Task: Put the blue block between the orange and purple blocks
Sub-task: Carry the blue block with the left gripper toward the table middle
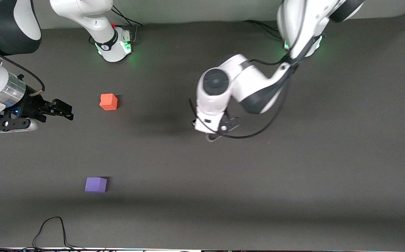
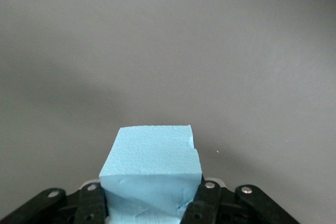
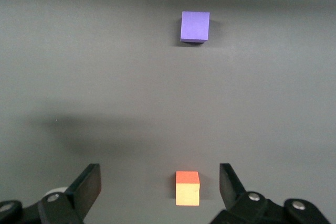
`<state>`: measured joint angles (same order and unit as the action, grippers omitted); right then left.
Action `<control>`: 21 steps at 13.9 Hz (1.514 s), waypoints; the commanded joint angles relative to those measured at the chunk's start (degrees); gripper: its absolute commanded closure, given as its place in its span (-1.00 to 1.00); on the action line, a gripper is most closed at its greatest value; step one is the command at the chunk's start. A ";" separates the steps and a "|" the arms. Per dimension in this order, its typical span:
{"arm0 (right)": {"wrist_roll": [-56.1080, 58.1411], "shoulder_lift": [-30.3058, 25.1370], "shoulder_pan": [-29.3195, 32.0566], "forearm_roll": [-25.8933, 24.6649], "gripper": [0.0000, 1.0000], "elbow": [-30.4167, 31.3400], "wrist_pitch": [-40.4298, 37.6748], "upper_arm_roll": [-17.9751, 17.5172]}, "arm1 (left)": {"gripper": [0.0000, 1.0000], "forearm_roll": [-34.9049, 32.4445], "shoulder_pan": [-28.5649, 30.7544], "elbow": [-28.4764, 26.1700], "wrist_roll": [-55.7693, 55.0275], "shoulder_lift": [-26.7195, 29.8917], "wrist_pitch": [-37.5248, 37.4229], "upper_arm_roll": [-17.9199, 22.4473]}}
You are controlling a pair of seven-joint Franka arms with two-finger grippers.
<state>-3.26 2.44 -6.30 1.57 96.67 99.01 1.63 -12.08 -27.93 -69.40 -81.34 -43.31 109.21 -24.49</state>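
Note:
The blue block [image 2: 151, 163] is a sky-blue cube clamped between the fingers of my left gripper [image 2: 152, 203]. In the front view the left gripper [image 1: 212, 135] is over the middle of the table, and its hand hides the block. The orange block [image 1: 108, 102] sits toward the right arm's end, and the purple block [image 1: 96, 184] lies nearer to the front camera than it. My right gripper [image 1: 66, 111] is open and empty beside the orange block, apart from it. The right wrist view shows the right gripper [image 3: 160, 182], the orange block [image 3: 187, 188] and the purple block [image 3: 195, 26].
The dark grey table [image 1: 293, 175] carries only the two cubes. A black cable [image 1: 50, 229] loops at the table edge nearest the front camera. The left arm's own cable [image 1: 258, 131] hangs beside its hand.

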 commanded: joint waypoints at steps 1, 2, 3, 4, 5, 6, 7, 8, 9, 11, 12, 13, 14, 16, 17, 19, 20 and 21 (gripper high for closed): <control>-0.52 -0.07 0.06 0.01 -1.00 -0.34 0.04 -0.04 | 0.45 -2.69 -8.08 9.45 -1.01 -10.11 3.09 5.92; -0.52 -0.07 -0.03 -0.25 -1.00 -0.34 0.04 -0.04 | 0.45 -2.69 -11.68 9.37 -1.01 -12.04 6.69 9.51; -0.52 -0.07 0.14 -0.25 -1.00 0.01 -0.13 -0.04 | 0.44 -2.60 -14.84 9.54 -0.93 -13.89 9.42 13.38; -0.43 0.28 0.23 -0.25 -1.00 -0.07 -0.13 0.04 | 0.42 -2.60 -16.27 9.55 -0.67 -15.30 11.36 14.98; -0.43 0.54 0.41 -0.34 -1.00 -0.42 -0.13 0.04 | 0.36 -2.69 -16.72 9.46 -0.58 -16.45 13.03 15.17; -0.61 0.37 0.41 -0.43 -1.00 -0.51 -0.39 0.04 | 0.35 -2.86 -16.98 9.37 -0.40 -16.98 13.31 15.35; -0.61 -0.07 0.32 -0.51 -1.00 -0.51 -1.09 0.04 | 0.32 -2.86 -17.07 9.20 -0.31 -16.99 13.31 15.35; -0.43 0.02 0.49 -0.60 -1.00 -0.60 -2.58 0.13 | 0.04 -2.86 -17.07 9.02 -0.40 -16.99 13.31 15.35; -0.34 0.36 0.32 -0.69 -1.00 -0.60 -2.68 0.31 | -0.77 -2.95 -17.07 8.93 -0.40 -16.99 13.23 15.35; -0.43 1.59 -0.12 -0.69 -1.00 -1.82 -2.59 0.22 | -1.00 -3.74 -16.90 8.93 -0.14 -16.29 11.83 15.35; -0.43 1.77 -0.12 -0.69 -1.00 -1.83 -2.77 0.22 | -1.00 -4.00 -16.46 8.93 0.30 -15.06 10.25 15.35; 0.26 1.60 0.23 -0.69 -1.00 -1.92 -2.86 0.39 | -1.00 -4.01 -15.59 9.02 1.35 -13.75 7.02 15.35; 0.36 1.60 0.32 -0.69 -1.00 -2.09 -2.86 0.57 | -1.00 -3.74 -14.54 8.85 2.84 -12.08 4.46 15.26; 0.36 2.12 -0.20 -1.30 -1.00 -2.10 -2.86 0.40 | -1.00 -3.65 -11.90 6.66 4.34 -6.29 -0.28 15.26; 1.14 3.00 -0.29 -2.26 -1.00 -1.83 -3.12 0.05 | -1.00 -3.48 -9.02 4.47 6.70 -2.87 -1.79 15.00; 4.82 6.24 -1.17 1.65 -1.00 -2.09 -2.51 -0.39 | -1.00 -2.95 -2.96 -2.37 14.59 4.86 -1.45 14.82; 5.36 8.00 -2.04 7.25 -1.00 -2.36 -1.11 -0.57 | -1.00 -2.34 0.47 -5.71 18.02 8.55 -1.19 14.48; 5.46 9.58 -4.75 10.53 -1.00 -2.27 2.29 -0.75 | -1.00 0.45 4.16 -8.62 21.71 12.33 -1.19 14.47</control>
<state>0.53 7.67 -7.62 7.01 96.51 98.15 1.00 -14.47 -30.09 -66.48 -65.67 -40.94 107.22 -9.09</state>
